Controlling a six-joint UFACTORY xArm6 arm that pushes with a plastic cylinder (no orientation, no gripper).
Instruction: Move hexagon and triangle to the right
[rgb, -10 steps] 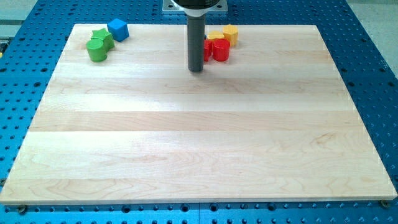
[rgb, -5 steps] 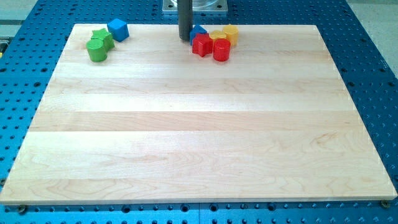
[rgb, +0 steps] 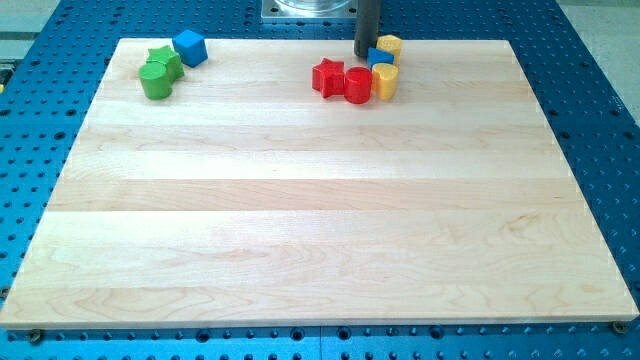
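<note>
My tip (rgb: 367, 54) is at the view's top edge of the board, touching the left side of a small blue triangle block (rgb: 380, 59). A yellow block, which looks like a hexagon (rgb: 390, 45), sits just right of the tip and above the blue block. A second yellow block (rgb: 385, 82) lies below the blue one. A red cylinder (rgb: 358, 85) touches its left side, and a red star (rgb: 327, 76) lies left of the cylinder.
At the board's top left are a green star (rgb: 164, 60), a green cylinder (rgb: 155, 82) and a blue cube (rgb: 189, 46). The wooden board (rgb: 320, 220) rests on a blue perforated table. The arm's metal base plate (rgb: 310, 8) is at the view's top.
My tip moved up and then right along the top edge. The blue block and both yellow blocks shifted right. The red star and red cylinder stayed almost where they were.
</note>
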